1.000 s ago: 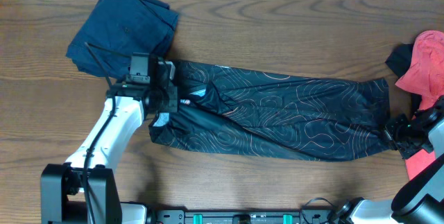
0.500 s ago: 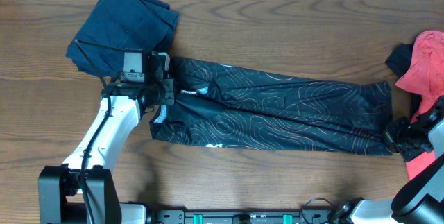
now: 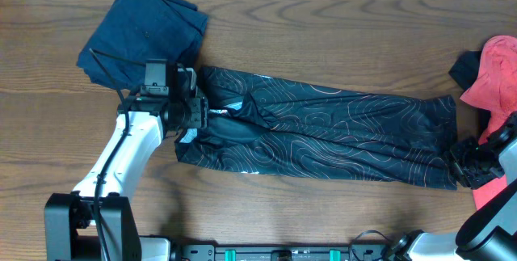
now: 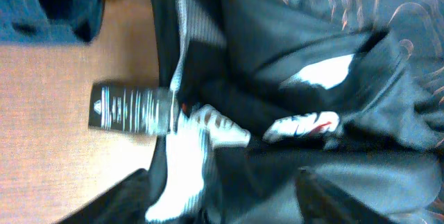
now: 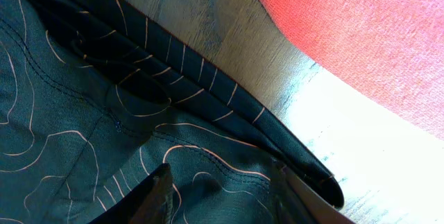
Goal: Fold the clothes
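The clothes, a black jersey [image 3: 339,136] with thin orange-white contour lines, lie folded into a long strip across the middle of the table. My left gripper [image 3: 202,115] is over the strip's left end, jaws apart. In the blurred left wrist view the gripper [image 4: 222,177] stands open above dark cloth [image 4: 291,37] with white logo patches and a black label [image 4: 128,109]. My right gripper [image 3: 458,161] is at the strip's right end. Its wrist view shows the gripper [image 5: 222,175] open, with the jersey's hem [image 5: 208,113] lying flat between the fingers.
A navy-blue folded garment [image 3: 145,31] lies at the back left, touching the jersey's left end. A coral-red garment [image 3: 497,75] lies at the right edge, close to my right gripper, and shows as coral cloth [image 5: 361,37] in the right wrist view. Wooden table [image 3: 323,27] shows behind.
Both grippers were shut on the jersey's ends and have opened, letting the cloth go. The jersey has settled flat into a strip. The left gripper has barely moved.
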Motion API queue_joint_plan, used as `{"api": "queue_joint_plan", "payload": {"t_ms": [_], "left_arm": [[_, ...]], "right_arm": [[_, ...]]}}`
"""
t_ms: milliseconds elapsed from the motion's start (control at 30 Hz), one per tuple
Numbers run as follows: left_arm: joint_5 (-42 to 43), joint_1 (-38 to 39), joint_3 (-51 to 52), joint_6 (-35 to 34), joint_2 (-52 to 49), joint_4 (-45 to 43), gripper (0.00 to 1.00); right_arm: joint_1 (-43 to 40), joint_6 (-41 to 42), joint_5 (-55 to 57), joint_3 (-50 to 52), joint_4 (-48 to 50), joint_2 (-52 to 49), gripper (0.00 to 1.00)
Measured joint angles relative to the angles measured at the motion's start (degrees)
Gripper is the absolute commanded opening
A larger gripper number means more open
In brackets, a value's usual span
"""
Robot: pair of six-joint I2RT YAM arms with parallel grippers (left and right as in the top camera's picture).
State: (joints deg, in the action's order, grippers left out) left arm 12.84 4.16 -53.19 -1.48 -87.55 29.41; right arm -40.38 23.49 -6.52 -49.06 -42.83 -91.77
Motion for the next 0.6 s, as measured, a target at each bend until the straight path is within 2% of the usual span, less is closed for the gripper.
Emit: {"api": "queue_joint_plan", "payload": {"t_ms": [33,67,100,133,300,467,600], "left_arm": [[-0.5,0.0,0.0,-0.1,0.0,0.9,0.69],[-1.1,0.0,0.0,-0.1,0.0,1.7,0.51],[-1.5,0.0,0.0,-0.2,0.0,2.2,0.26],[-1.9,-0.1,0.0,-0.2,0.0,2.6,0.06],[-1.9,-0.3,0.0,0.0,2.8,3.2,0.06],[2.1,-0.3,-0.4,0.0,9.6,3.2,0.06],[4.4,0.6,-0.7,0.0,9.3,3.1,0.06]], "right_arm": [[0.0,0.0,0.0,0.0,0.0,0.0,0.46],[0.0,0.0,-0.1,0.0,0.0,0.0,0.47],[0.0,0.0,-0.1,0.0,0.0,0.0,0.47],[0.0,0.0,-0.2,0.0,0.0,0.0,0.47],[0.0,0.0,-0.7,0.0,0.0,0.0,0.48],[0.0,0.0,-1.1,0.0,0.0,0.0,0.48],[0.0,0.0,-1.2,0.0,0.0,0.0,0.49]]}}
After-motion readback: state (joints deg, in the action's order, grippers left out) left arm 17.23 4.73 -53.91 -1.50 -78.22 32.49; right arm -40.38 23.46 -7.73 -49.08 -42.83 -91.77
